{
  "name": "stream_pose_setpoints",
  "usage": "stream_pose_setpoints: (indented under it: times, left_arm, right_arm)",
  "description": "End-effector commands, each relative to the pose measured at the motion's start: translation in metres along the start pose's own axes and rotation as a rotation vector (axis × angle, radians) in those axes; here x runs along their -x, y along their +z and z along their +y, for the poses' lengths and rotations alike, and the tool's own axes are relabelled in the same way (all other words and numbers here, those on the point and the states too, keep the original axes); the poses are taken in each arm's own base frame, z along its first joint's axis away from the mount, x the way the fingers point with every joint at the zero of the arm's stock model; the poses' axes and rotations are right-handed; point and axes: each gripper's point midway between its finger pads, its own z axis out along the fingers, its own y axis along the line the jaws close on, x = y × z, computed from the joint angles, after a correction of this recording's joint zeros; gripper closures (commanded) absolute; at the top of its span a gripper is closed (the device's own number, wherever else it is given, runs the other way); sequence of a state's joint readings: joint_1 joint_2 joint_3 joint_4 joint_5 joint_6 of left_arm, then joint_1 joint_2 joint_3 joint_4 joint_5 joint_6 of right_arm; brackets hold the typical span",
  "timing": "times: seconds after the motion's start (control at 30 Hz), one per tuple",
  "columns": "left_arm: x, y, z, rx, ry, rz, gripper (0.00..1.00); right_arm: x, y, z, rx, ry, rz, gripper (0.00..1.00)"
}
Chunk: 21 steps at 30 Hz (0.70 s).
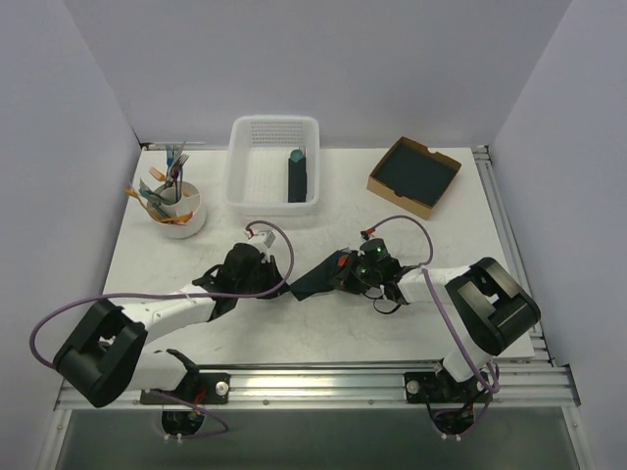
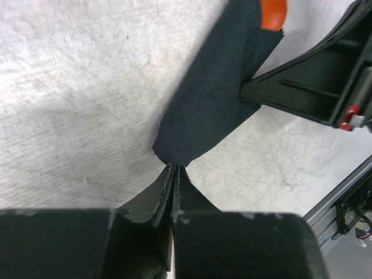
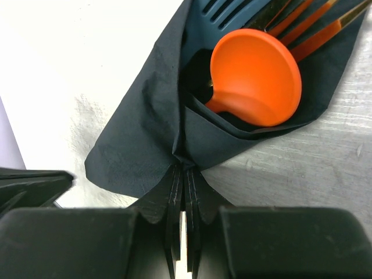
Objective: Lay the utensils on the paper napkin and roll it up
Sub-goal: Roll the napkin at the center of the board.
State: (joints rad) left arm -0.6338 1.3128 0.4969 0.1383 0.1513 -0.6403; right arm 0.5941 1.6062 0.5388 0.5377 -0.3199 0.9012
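The paper napkin (image 1: 315, 281) lies mid-table as a loosely folded dark bundle with an orange tip (image 1: 341, 258). My left gripper (image 1: 290, 289) is shut on nothing, just off its lower left end; the left wrist view shows the jaws shut and empty, with the napkin (image 2: 212, 96) just beyond my gripper's tips (image 2: 175, 165). My right gripper (image 1: 349, 278) is shut on a fold of the napkin (image 3: 139, 145) at its tips (image 3: 185, 164). Inside the fold lie an orange spoon (image 3: 256, 75) and orange fork tines (image 3: 308, 29), with a dark teal slotted piece (image 3: 224, 10) beside them.
A white basket (image 1: 238, 181) at the back holds a dark roll with a teal tip (image 1: 297, 174). A cardboard box (image 1: 387, 184) of dark sheets sits back right. A white cup (image 1: 184, 217) of coloured utensils stands back left. The left gripper's edge (image 3: 29, 186) shows beside the napkin.
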Motion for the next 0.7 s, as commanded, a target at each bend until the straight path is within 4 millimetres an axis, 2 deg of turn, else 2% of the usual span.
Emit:
stream_pose_setpoints:
  times: [0.0,0.13,0.23,0.3,0.37,0.5,0.67]
  left_arm:
    - [0.026,-0.012,-0.012,0.008,0.043,-0.043,0.94]
    - [0.04,-0.007,-0.021,-0.003,0.099,-0.047,0.68]
    - [0.047,0.002,-0.025,-0.012,0.131,-0.047,0.62]
    - [0.053,0.009,-0.027,-0.011,0.148,-0.047,0.49]
    - [0.047,0.019,-0.02,0.011,0.165,-0.012,0.36]
    - [0.038,0.031,-0.018,-0.006,0.181,0.034,0.31]
    - [0.022,0.046,-0.007,0.006,0.186,0.096,0.32]
  right_arm:
    - [-0.008,0.001,-0.035,-0.141,-0.004,0.022,1.0]
    - [-0.008,0.0,-0.035,-0.14,-0.007,0.021,1.0]
    - [-0.007,0.0,-0.033,-0.137,-0.01,0.02,1.0]
    - [-0.006,0.0,-0.032,-0.134,-0.01,0.019,1.0]
    - [-0.006,0.0,-0.032,-0.133,-0.01,0.02,1.0]
    - [-0.006,0.0,-0.031,-0.132,-0.015,0.022,1.0]
    - [-0.007,-0.001,-0.032,-0.135,-0.014,0.022,1.0]
